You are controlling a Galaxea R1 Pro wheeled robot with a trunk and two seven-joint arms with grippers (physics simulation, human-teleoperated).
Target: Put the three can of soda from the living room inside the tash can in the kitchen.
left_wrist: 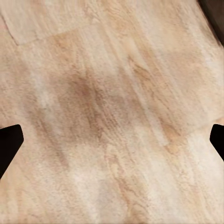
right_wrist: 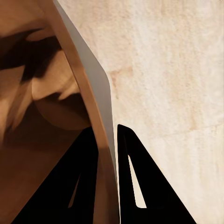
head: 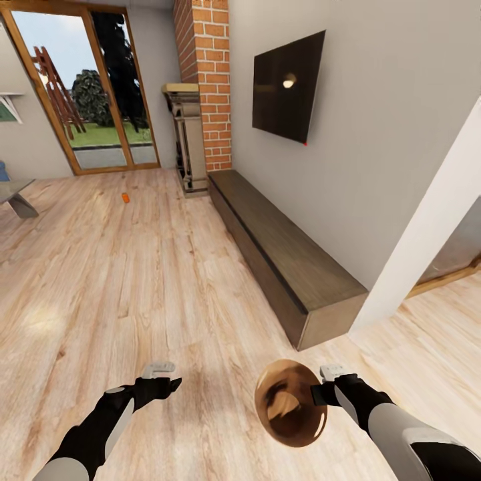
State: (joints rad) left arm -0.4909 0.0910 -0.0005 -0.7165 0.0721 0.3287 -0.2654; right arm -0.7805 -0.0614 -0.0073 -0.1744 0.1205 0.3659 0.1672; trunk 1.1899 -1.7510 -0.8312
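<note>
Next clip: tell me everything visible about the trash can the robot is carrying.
The trash can is a small round tapered bin, glossy orange-brown inside and on the rim, with a pale grey outer wall seen from the right wrist. It looks empty, its inside showing only reflections and shadow. It is off the floor, tilted so its mouth faces the head camera, held by the right gripper, whose dark fingers pinch the rim, one inside and one outside. It hangs over the wood floor.

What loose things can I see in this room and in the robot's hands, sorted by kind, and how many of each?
Soda cans: 1, an orange one lying far off on the wood floor.
Bins: 1, the brown-lined bin, its rim pinched in the right gripper.
Things in the left gripper: 0; it is open.
Total: 2
</note>
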